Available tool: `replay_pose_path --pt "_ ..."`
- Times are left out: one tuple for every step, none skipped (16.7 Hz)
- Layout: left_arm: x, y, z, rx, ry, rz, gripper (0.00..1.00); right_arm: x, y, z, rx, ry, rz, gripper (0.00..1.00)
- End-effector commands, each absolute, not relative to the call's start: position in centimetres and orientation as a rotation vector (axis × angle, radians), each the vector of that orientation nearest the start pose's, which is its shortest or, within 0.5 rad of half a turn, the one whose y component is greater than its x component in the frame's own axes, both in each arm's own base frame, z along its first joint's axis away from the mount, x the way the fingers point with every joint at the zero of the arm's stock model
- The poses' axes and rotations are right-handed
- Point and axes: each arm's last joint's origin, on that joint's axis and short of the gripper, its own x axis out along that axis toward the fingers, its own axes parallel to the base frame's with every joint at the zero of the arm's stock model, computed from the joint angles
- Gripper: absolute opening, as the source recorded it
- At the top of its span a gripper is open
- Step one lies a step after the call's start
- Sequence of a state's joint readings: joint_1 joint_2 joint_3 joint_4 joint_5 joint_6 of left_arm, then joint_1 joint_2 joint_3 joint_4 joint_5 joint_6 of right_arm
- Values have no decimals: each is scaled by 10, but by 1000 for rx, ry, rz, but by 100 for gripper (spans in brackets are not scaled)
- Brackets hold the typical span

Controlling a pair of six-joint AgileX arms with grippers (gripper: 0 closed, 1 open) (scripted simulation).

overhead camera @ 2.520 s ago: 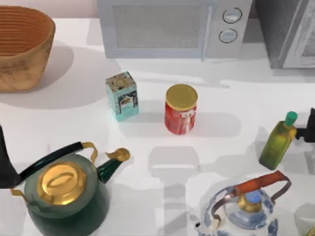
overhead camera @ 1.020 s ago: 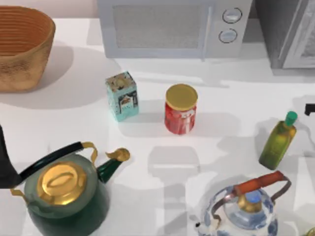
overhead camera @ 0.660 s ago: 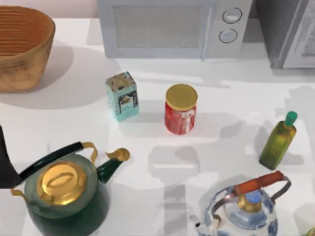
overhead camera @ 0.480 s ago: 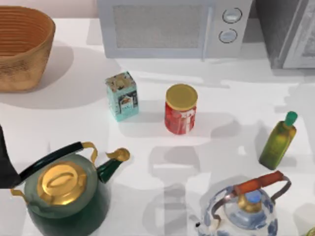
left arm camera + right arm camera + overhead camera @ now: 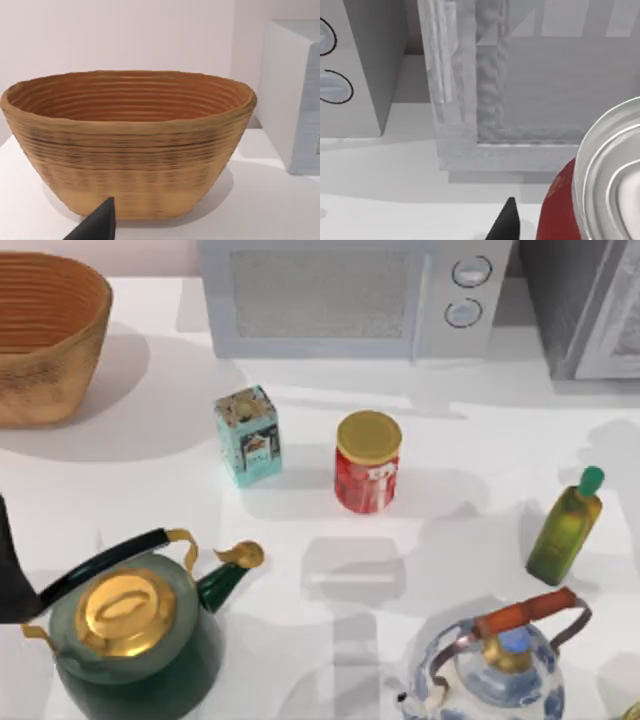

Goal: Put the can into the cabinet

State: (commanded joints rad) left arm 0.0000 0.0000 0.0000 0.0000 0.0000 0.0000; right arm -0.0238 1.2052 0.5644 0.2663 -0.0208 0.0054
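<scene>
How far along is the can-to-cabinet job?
Done: the can, red with a silver top, sits close up in the right wrist view, apparently carried by the right arm. In hand: it faces the grey cabinet beside the microwave. Left: getting the can inside. The left arm idles by the basket.

The microwave (image 5: 350, 295) stands at the table's (image 5: 150, 455) back edge, the cabinet (image 5: 590, 305) at its back right corner, the basket (image 5: 45, 335) back left; two kettles (image 5: 130, 625) sit along the front edge
</scene>
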Motion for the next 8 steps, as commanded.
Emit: replay_pose_path --pt "106 -1 160 0 0 0 100 246 -4 215 0 356 7 0" --pt "106 -1 160 0 0 0 100 236 -3 219 -3 333 10 0" --pt "106 -1 160 0 0 0 100 224 -3 222 -6 306 12 0" --pt "106 -1 160 0 0 0 100 211 -2 224 -9 276 14 0" --pt "106 -1 160 0 0 0 100 198 -2 226 -11 244 15 0" --pt "106 -1 160 0 0 0 100 184 -1 226 -13 209 15 0" --pt "106 -1 160 0 0 0 100 170 -1 225 -13 173 15 0" --pt "106 -1 160 0 0 0 100 157 -1 222 -14 138 16 0"
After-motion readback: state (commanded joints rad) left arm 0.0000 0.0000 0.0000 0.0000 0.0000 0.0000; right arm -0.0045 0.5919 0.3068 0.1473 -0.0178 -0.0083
